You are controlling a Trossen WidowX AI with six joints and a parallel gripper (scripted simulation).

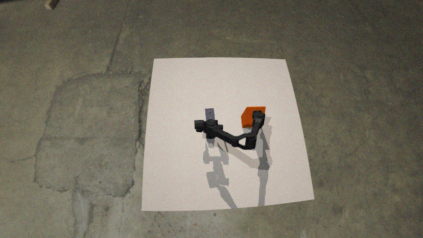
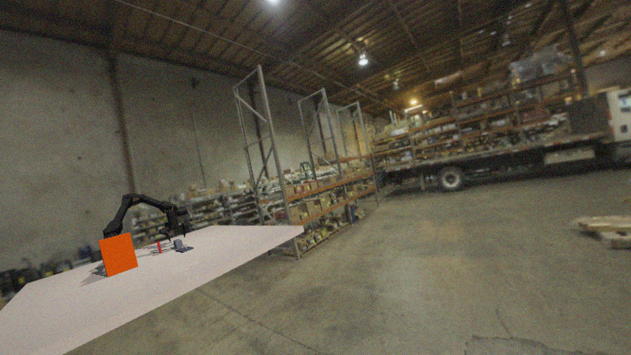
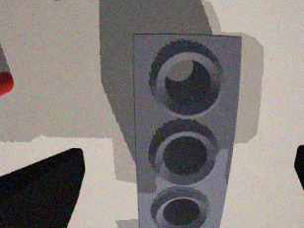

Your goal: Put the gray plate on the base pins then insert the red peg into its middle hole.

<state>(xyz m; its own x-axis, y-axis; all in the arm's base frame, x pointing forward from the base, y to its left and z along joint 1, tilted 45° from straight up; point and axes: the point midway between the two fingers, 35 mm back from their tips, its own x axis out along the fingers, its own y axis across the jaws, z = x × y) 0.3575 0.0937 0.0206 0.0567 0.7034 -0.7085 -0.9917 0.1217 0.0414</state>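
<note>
The gray plate [image 3: 187, 138] [image 1: 209, 112] [image 2: 177, 243] has three round holes in a row. It stands beside the small gray base [image 2: 184, 249], not on its pins. My gripper [image 3: 195, 160] [image 1: 208, 124] [image 2: 176, 233] is open and empty. It points down and hovers just above the plate, one finger on each side. The red peg [image 3: 3, 82] [image 2: 158, 247] stands upright on the table, left of the plate in the wrist view. In the top view the arm hides the peg and the plate.
An orange block [image 1: 248, 116] [image 2: 117, 254] stands by the arm's foot. Everything rests on a white table top [image 1: 221, 76] [image 2: 220, 251] above a concrete warehouse floor.
</note>
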